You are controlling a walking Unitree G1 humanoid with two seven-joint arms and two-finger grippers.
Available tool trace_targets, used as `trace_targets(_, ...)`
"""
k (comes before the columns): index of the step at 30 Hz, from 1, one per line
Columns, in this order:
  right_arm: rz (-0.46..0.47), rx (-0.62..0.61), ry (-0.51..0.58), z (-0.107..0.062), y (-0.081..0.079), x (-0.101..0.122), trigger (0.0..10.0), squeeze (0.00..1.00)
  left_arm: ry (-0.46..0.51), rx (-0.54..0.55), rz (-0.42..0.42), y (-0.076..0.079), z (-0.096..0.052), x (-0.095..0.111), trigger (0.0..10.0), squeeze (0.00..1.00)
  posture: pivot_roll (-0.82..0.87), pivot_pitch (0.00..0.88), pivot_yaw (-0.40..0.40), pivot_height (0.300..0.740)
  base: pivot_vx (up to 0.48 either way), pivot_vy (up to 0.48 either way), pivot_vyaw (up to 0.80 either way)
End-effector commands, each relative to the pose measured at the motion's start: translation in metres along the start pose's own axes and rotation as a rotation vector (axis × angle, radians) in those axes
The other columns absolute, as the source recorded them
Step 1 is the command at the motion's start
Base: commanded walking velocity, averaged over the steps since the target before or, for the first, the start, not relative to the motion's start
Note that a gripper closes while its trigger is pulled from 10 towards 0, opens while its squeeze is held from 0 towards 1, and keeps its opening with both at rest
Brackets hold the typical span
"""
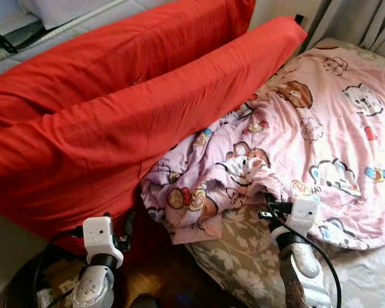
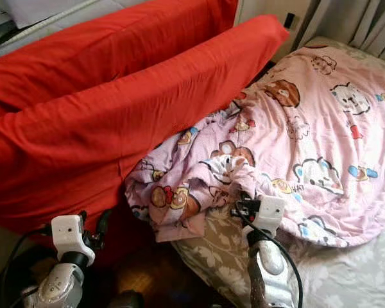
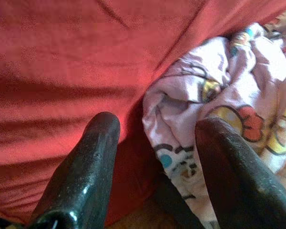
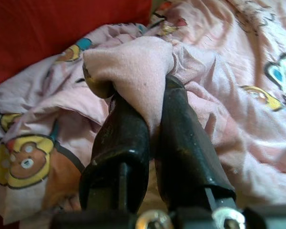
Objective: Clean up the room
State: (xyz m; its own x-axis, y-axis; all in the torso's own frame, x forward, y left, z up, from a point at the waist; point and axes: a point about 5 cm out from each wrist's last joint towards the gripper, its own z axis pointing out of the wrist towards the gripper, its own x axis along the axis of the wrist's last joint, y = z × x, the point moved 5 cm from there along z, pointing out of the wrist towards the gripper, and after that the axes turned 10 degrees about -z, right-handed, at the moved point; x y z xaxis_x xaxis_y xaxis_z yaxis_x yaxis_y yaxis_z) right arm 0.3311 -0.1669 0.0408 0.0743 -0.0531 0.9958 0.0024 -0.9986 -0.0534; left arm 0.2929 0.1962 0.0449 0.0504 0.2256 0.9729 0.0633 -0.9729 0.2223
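The pink cartoon-print blanket lies spread over the bed, its bunched end hanging off the floral mattress edge against the big red cushion. The right gripper is clenched on a fold at that edge, cloth pinched up between its fingers. The left gripper is spread wide with nothing in it, aimed at the seam where blanket meets cushion. The crumpled corner sits between both arms, nearer the right.
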Motion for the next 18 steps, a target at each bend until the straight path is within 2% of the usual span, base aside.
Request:
trace_targets(1, -0.017, -0.014, -0.022, -0.003, 0.004, -0.006, 10.0, 0.0, -0.033, 0.013, -0.004, -0.004, -0.005, -0.008, 10.0, 0.0, 0.01, 0.212, -0.044, 0.74, 0.0, 0.0, 0.0)
trace_targets(7, -0.02, -0.008, -0.015, -0.001, 0.002, -0.004, 10.0, 0.0, -0.032, 0.013, -0.001, -0.005, -0.005, -0.008, 10.0, 0.0, 0.02, 0.207, -0.042, 0.74, 0.0, 0.0, 0.0)
trace_targets(18, -0.037, -0.035, -0.015, 0.001, 0.012, -0.003, 10.0, 0.0, -0.037, 0.003, -0.002, -0.003, -0.004, -0.007, 10.0, 0.0, 0.01, 0.211, -0.034, 0.74, 0.0, 0.0, 0.0)
